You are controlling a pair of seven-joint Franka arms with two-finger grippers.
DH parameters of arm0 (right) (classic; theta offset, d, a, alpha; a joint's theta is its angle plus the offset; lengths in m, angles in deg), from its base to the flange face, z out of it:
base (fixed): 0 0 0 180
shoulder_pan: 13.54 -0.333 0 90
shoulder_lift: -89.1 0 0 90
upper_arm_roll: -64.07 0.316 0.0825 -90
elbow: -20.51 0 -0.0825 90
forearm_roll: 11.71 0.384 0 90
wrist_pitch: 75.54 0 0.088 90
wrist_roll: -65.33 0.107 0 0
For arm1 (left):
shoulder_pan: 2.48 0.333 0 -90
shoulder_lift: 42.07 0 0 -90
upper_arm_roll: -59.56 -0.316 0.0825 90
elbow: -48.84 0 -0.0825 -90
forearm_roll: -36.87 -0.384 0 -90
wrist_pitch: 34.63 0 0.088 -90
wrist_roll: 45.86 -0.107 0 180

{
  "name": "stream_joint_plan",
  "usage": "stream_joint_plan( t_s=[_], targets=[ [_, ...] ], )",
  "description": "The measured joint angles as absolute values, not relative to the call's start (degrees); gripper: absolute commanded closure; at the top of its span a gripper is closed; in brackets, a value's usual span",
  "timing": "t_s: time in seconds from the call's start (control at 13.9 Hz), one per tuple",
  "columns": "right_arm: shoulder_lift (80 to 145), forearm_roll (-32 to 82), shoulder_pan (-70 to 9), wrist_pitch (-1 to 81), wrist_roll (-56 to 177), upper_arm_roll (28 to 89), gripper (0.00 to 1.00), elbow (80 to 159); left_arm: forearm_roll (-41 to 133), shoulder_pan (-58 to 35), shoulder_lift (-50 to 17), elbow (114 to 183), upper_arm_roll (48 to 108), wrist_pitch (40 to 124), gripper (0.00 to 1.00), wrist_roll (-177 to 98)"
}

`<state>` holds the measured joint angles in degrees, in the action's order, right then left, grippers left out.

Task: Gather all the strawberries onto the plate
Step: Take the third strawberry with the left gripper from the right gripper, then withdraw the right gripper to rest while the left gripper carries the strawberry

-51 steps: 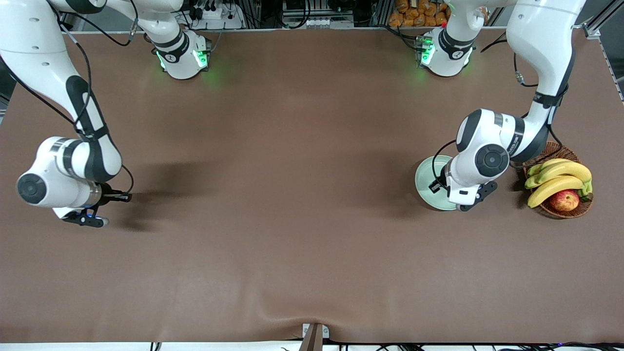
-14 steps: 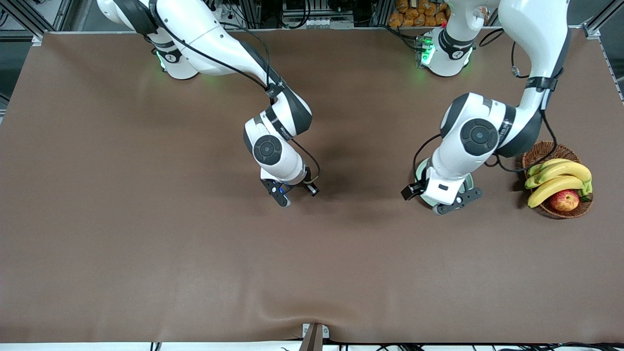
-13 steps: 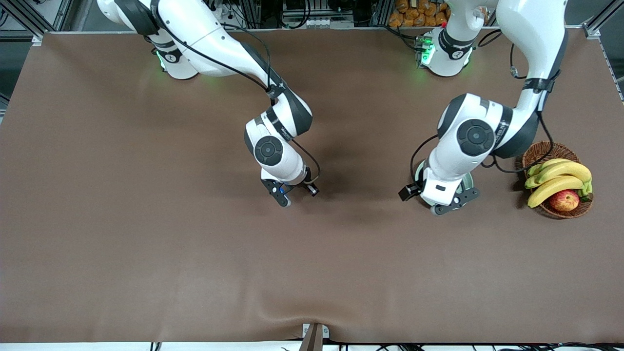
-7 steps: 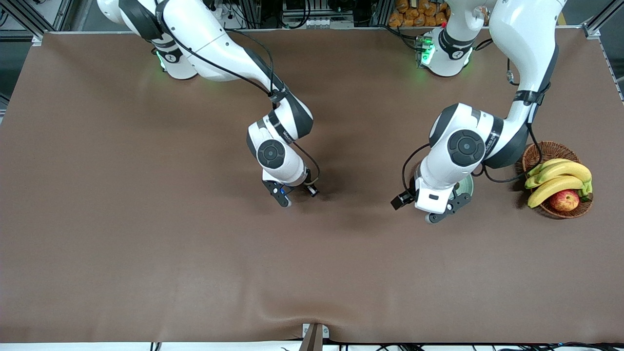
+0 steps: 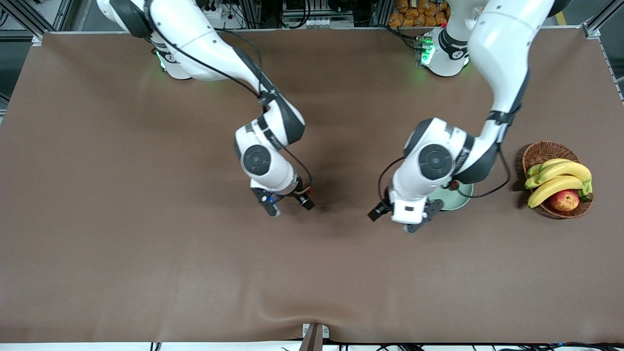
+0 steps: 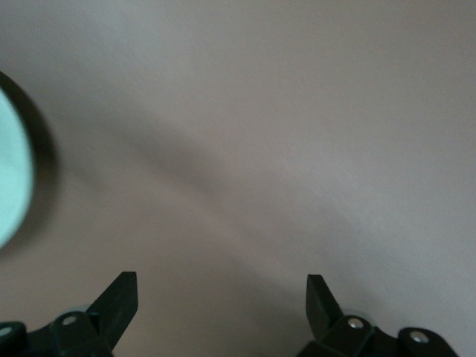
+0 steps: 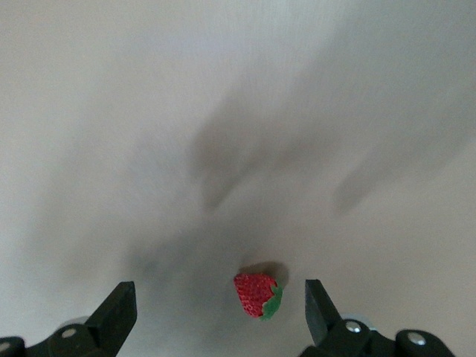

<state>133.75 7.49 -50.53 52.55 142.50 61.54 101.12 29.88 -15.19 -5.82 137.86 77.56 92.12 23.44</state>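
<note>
Right gripper (image 5: 287, 204) hangs low over the middle of the table (image 5: 146, 243), fingers spread wide, and in the right wrist view there is the prize: a strawberry (image 7: 256, 294) lying on the cloth between the two fingertips (image 7: 321, 309), a touch closer to one of them than to the other. Its green cap points toward that closer finger, so its long axis runs roughly across the gap, from finger to finger. In the front view only a red speck (image 5: 311, 185) shows beside the wrist. This is the relation that counts: the berry sits inside the open span, so I judge a short straight drop and a squeeze should take it, with a small sideways nudge to centre it first.

Left gripper (image 5: 414, 222) is over bare cloth beside the plate (image 5: 460, 201), toward the middle of the table, its fingers also spread with nothing between them. The pale green plate peeks in at the edge of the left wrist view (image 6: 11, 178). One strawberry (image 5: 454, 185) lies on the plate near its middle. I cannot find a third. The basket (image 5: 538, 155) of bananas (image 5: 555, 178) and an apple (image 5: 564, 200) sits at the left arm's end of the table.

Right arm is plainly the one nearer the loose berry.
</note>
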Motion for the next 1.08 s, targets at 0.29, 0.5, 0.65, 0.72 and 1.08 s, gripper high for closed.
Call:
stream_joint_plan(
  t_s=[0.29, 0.5, 0.65, 0.72, 1.08],
  targets=[
    [132.19, 4.93, -44.13, 40.24, 141.43, 61.55, 0.0, 94.66, 29.88, -20.44, -1.71, 134.75, 77.67, 94.41, 0.0, 23.9],
    [130.98, 4.8, -39.49, 35.35, 134.69, 61.54, 0.0, 92.76, 29.61, -26.47, 0.98, 133.78, 77.09, 97.69, 0.0, 22.7],
    [129.38, 4.79, -36.09, 32.49, 129.4, 61.55, 0.0, 92.18, 29.31, -31.45, 3.44, 131.88, 75.24, 98.82, 0.0, 22.69],
    [128.45, 4.78, -34.32, 30.81, 126.73, 61.58, 0.0, 92.09, 29.29, -33.73, 4.43, 131.02, 73.98, 99.0, 0.0, 22.64],
    [125.22, 4.73, -27.27, 24.76, 116.76, 61.7, 0.0, 92.03, 29.18, -38.3, 6.52, 129.03, 70.69, 99.43, 0.0, 14.88]
  ],
)
